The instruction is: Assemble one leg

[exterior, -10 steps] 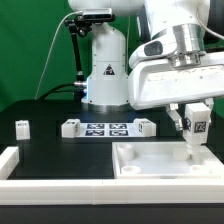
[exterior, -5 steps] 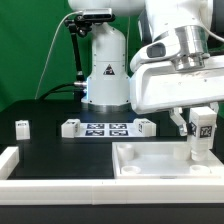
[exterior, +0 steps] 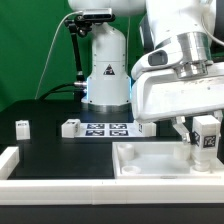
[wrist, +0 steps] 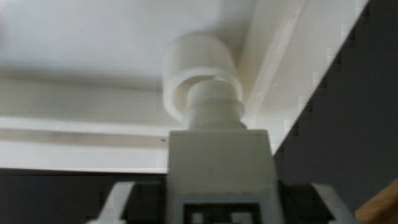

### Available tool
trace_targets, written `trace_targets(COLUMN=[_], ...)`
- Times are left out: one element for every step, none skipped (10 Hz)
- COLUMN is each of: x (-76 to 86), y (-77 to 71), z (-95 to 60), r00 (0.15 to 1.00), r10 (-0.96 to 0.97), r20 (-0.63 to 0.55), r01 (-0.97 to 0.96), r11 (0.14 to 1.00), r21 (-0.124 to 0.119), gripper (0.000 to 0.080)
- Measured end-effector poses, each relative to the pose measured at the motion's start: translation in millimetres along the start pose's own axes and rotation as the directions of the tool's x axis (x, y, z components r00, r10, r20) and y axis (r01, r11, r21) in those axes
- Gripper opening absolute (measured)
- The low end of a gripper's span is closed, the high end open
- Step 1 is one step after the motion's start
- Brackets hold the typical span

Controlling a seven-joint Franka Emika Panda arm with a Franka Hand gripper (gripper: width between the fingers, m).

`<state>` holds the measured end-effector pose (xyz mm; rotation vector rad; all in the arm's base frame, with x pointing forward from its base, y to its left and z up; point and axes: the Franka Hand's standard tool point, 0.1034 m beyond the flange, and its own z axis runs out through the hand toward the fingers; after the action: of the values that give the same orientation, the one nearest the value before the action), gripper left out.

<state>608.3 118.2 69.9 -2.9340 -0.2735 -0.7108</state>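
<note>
My gripper (exterior: pixel 204 146) is shut on a leg (exterior: pixel 208 138), a small white block with a black-and-white tag on its face. It holds the leg upright above the near right corner of the large white panel (exterior: pixel 150 167), at the exterior view's right. In the wrist view the leg (wrist: pixel 217 150) runs from between my fingers (wrist: pixel 128 205) to a round peg end (wrist: pixel 199 62) close to the panel's raised rim (wrist: pixel 285 60). I cannot tell whether the peg touches the panel. A second small tagged leg (exterior: pixel 22 127) stands on the black table at the exterior view's left.
The marker board (exterior: pixel 106 128) lies mid-table with a small white tagged block at each end (exterior: pixel 70 127) (exterior: pixel 145 126). A white raised border (exterior: pixel 10 160) runs along the front and left. The robot base (exterior: pixel 105 70) stands behind.
My gripper has moved to the exterior view's right and slightly lower with the leg in it. The panel and the other parts have not moved.
</note>
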Motion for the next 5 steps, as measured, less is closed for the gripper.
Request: trace_targets(x=[-4.4, -5.2, -5.8, -5.8, -6.4], y=[2.1, 3.4, 3.6, 4.8, 4.3], z=[4.4, 4.9, 5.8, 7.0, 7.3], r00=[1.000, 1.000, 1.000, 1.000, 0.999], r10=[0.004, 0.006, 0.006, 0.007, 0.004], r20=[0.003, 0.003, 0.000, -0.014, -0.032], r01=[-0.004, -0.006, -0.006, -0.007, -0.005], r11=[1.000, 1.000, 1.000, 1.000, 1.000], r21=[-0.003, -0.004, -0.005, -0.011, -0.017], gripper=[0.0288, 0.0288, 0.0288, 0.0288, 0.0288])
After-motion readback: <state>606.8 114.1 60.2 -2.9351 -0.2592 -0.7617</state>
